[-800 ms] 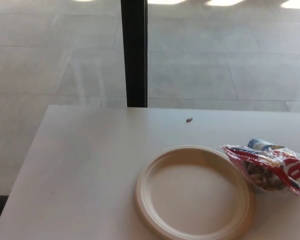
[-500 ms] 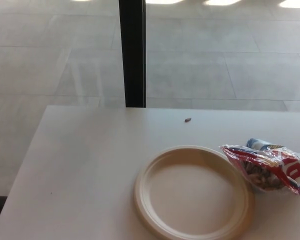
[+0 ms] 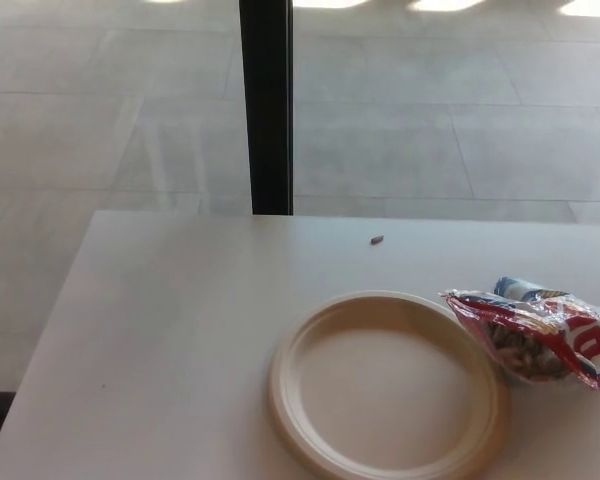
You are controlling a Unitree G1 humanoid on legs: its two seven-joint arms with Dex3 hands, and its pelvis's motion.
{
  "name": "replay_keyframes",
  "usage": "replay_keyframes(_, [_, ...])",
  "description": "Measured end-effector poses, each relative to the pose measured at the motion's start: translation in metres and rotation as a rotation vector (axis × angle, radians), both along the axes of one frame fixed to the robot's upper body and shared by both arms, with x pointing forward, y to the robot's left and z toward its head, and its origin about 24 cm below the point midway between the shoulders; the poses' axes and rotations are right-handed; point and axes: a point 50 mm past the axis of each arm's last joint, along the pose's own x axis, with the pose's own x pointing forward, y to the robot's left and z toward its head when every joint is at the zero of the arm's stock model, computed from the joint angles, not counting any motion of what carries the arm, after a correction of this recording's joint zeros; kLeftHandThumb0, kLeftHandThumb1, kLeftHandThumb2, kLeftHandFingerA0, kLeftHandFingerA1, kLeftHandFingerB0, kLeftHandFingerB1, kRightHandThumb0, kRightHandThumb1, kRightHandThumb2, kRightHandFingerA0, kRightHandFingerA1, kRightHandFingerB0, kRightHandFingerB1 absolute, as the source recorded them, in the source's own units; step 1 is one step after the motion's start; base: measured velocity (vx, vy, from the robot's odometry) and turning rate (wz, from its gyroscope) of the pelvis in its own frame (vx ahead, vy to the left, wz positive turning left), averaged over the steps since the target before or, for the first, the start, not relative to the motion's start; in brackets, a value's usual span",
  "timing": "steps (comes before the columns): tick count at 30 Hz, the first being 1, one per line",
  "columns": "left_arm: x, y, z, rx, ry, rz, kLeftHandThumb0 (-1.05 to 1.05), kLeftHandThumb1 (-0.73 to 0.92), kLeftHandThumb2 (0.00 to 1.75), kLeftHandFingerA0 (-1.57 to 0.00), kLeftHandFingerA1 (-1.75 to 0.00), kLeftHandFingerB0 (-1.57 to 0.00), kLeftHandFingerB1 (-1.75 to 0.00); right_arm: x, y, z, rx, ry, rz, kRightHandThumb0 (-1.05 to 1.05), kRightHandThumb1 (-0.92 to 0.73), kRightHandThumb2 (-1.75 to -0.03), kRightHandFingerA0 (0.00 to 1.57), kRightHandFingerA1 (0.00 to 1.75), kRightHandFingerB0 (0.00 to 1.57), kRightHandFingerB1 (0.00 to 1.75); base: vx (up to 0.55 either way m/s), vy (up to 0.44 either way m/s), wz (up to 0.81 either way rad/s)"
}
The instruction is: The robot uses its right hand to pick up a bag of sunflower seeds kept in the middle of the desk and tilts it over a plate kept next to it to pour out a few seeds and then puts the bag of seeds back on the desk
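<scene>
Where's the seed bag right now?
In the head view the bag of sunflower seeds lies on the desk at the picture's right edge, its left end overlapping the right rim of the empty plate. Neither robot hand shows.

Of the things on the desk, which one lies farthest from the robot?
The small dark seed, alone on the bare desk beyond the plate. The plate and the seed bag both sit nearer.
</scene>
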Motion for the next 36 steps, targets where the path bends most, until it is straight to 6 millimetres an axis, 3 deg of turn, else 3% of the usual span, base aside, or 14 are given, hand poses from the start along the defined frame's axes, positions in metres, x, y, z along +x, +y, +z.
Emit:
replay_keyframes(6, [0.055,0.002,0.000,-0.010,-0.298,0.089,-0.79,0.60,0.97,-0.47,-0.65,-0.35,-0.50,0.113,-0.025,0.062,-0.101,-0.498,0.055,-0.91,-0.49,-0.88,0.02,0.69,0.03,0.60,0.00,0.000,0.01])
replay_keyframes(7, [0.066,0.003,0.002,-0.013,-0.365,0.112,-0.71,0.71,0.61,-0.45,-0.57,-0.39,-0.37,0.122,-0.026,0.069,-0.104,-0.546,0.048,-0.91,-0.64,-0.57,0.00,1.03,0.01,0.67,0.00,0.000,0.00])
replay_keyframes(8, [0.071,0.004,0.004,-0.014,-0.410,0.135,-0.71,0.57,0.97,-0.45,-0.64,-0.28,-0.50,0.126,-0.027,0.074,-0.105,-0.577,0.042,-0.55,-0.25,-0.92,0.02,0.64,0.04,0.62,0.00,0.009,-0.10])
replay_keyframes(9, [0.076,0.006,0.006,-0.014,-0.449,0.158,-0.73,0.71,0.62,-0.42,-0.53,-0.34,-0.35,0.128,-0.028,0.076,-0.105,-0.597,0.035,-0.61,-0.25,-0.92,0.02,0.67,0.00,0.62,0.00,0.009,0.06])
replay_keyframes(13, [0.108,0.013,0.017,-0.016,-0.651,0.226,-0.72,0.73,0.62,-0.37,-0.47,-0.33,-0.34,0.134,-0.032,0.088,-0.115,-0.666,0.011,-1.03,-0.64,-0.60,0.00,0.99,0.00,0.90,0.00,0.000,0.00])
replay_keyframes(19, [0.139,0.029,0.042,-0.009,-0.921,0.334,-0.68,0.73,0.62,-0.35,-0.51,-0.31,-0.35,0.134,-0.046,0.109,-0.150,-0.783,-0.115,-1.05,-0.44,-0.90,0.00,0.88,0.06,0.86,0.00,0.000,0.00])
replay_keyframes(20, [0.141,0.031,0.045,-0.007,-0.950,0.349,-0.69,0.73,0.62,-0.36,-0.52,-0.31,-0.35,0.136,-0.049,0.114,-0.161,-0.811,-0.136,-1.05,-0.64,-0.57,0.00,1.30,0.01,1.13,0.00,0.000,0.00])
replay_keyframes(23, [0.147,0.042,0.058,0.002,-1.063,0.402,-0.69,0.73,0.62,-0.37,-0.53,-0.33,-0.36,0.146,-0.063,0.142,-0.205,-0.941,-0.225,-1.05,-0.63,-0.55,0.00,1.35,0.00,1.13,0.00,-0.003,0.04])
replay_keyframes(24, [0.147,0.044,0.061,0.004,-1.095,0.419,-0.68,0.72,0.61,-0.36,-0.52,-0.32,-0.36,0.148,-0.068,0.151,-0.215,-0.978,-0.259,-1.05,-0.30,-1.05,0.02,0.96,0.02,0.94,0.01,-0.010,0.11])
replay_keyframes(25, [0.148,0.047,0.064,0.004,-1.123,0.433,-0.68,0.72,0.62,-0.36,-0.51,-0.33,-0.35,0.150,-0.072,0.159,-0.221,-1.017,-0.301,-0.90,0.04,-0.95,0.04,0.90,0.00,0.86,0.01,-0.011,0.12])
replay_keyframes(30, [0.146,0.051,0.069,-0.007,-1.191,0.476,-0.67,0.71,0.61,-0.38,-0.52,-0.34,-0.36,0.145,-0.083,0.165,-0.178,-1.100,-0.485,-1.00,-0.16,-1.07,0.05,0.99,0.06,1.05,0.00,-0.014,0.11])
replay_keyframes(31, [0.146,0.051,0.069,-0.010,-1.198,0.483,-0.67,0.70,0.61,-0.39,-0.51,-0.34,-0.36,0.143,-0.084,0.161,-0.164,-1.096,-0.515,-0.92,-0.12,-1.03,0.00,1.38,0.00,1.48,0.00,0.000,0.00])
replay_keyframes(34, [0.145,0.052,0.070,-0.019,-1.230,0.499,-0.66,0.69,0.61,-0.39,-0.50,-0.35,-0.37,0.131,-0.085,0.146,-0.108,-1.065,-0.629,-0.63,-0.02,-1.08,0.05,0.89,0.01,0.87,0.00,0.000,0.00])
replay_keyframes(36, [0.144,0.052,0.071,-0.022,-1.245,0.505,-0.69,0.53,0.91,-0.34,-0.57,-0.26,-0.49,0.122,-0.084,0.135,-0.080,-1.031,-0.689,-0.57,0.26,-1.35,0.00,1.29,0.00,1.33,0.00,0.000,0.00])
